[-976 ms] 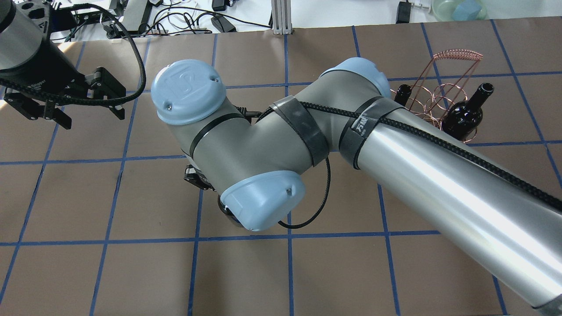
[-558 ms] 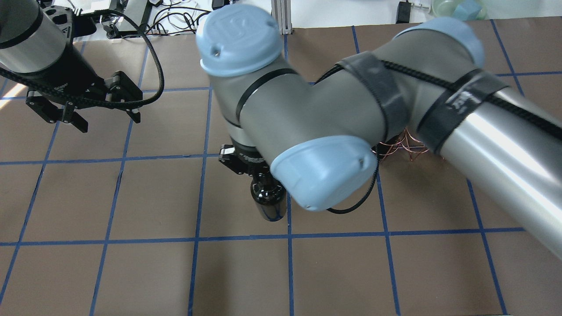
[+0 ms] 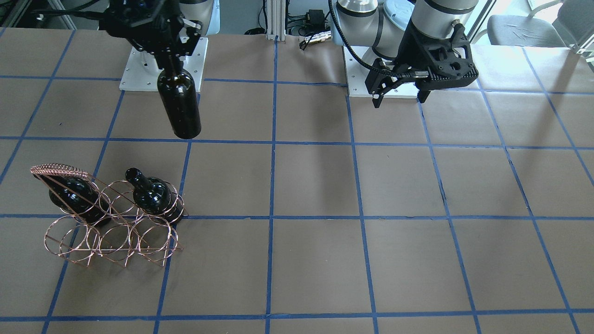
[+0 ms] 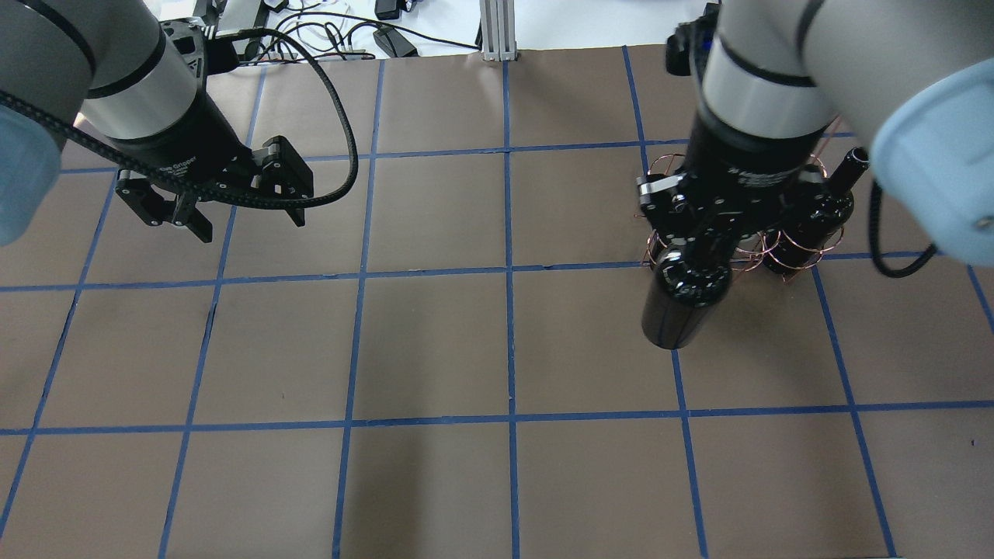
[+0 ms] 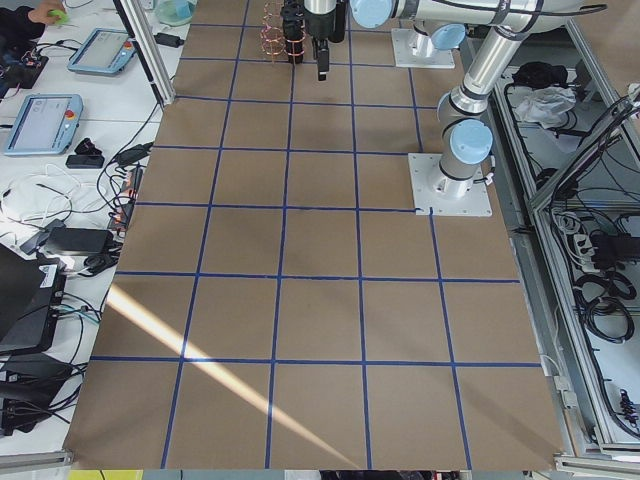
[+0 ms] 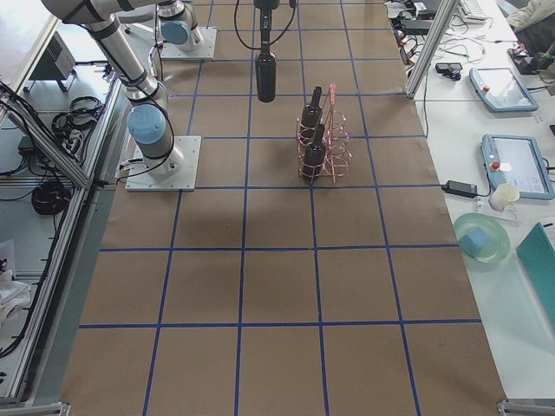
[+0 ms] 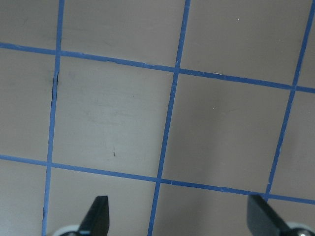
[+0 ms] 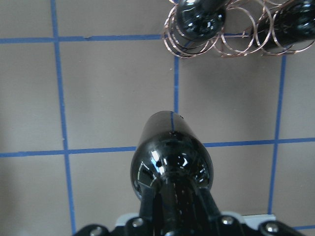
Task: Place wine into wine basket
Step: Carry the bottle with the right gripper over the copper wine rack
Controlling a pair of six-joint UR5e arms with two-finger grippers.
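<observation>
Gridded table [image 3: 315, 185] — right claw [image 3: 170, 62] pinches wine [image 3: 180, 106] (left claw [image 3: 400, 99] spread).

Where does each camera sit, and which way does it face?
Front-facing: across the table, facing the robot; both arms, right gripper holding the wine, wine basket.
Overhead: behind the robot, looking down; both arms, left gripper open.
Exterior left: table's end, looking along; left arm's base nearest.
Exterior right: opposite end; right arm's base nearest.
Left wrist: down at the table; own fingertips.
Right wrist: down along the held wine; gripper body.
Shared: front-facing and overhead show wine and wine basket.
</observation>
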